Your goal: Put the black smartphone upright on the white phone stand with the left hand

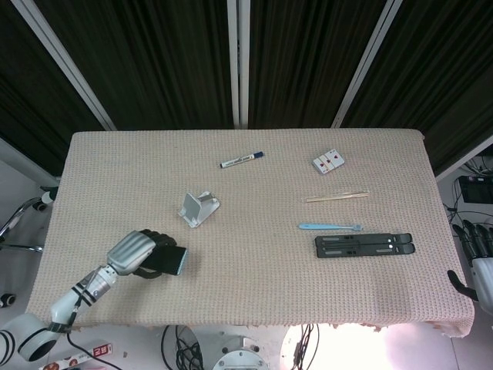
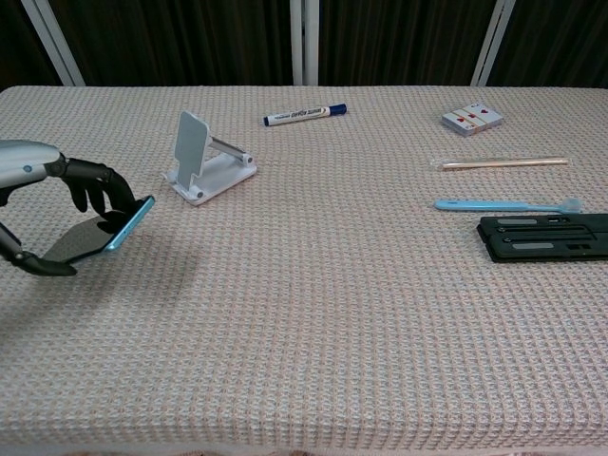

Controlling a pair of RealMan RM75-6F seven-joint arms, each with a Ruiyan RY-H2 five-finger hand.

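My left hand grips the black smartphone at the front left of the table. The phone is lifted off the cloth and tilted, its blue edge facing right. The white phone stand sits up and to the right of the hand, apart from it, with nothing on it. My right hand hangs off the table's right edge in the head view, fingers apart, holding nothing.
A blue-capped marker lies at the back. A card deck, a wooden stick, a light-blue toothbrush and a black folded stand lie on the right half.
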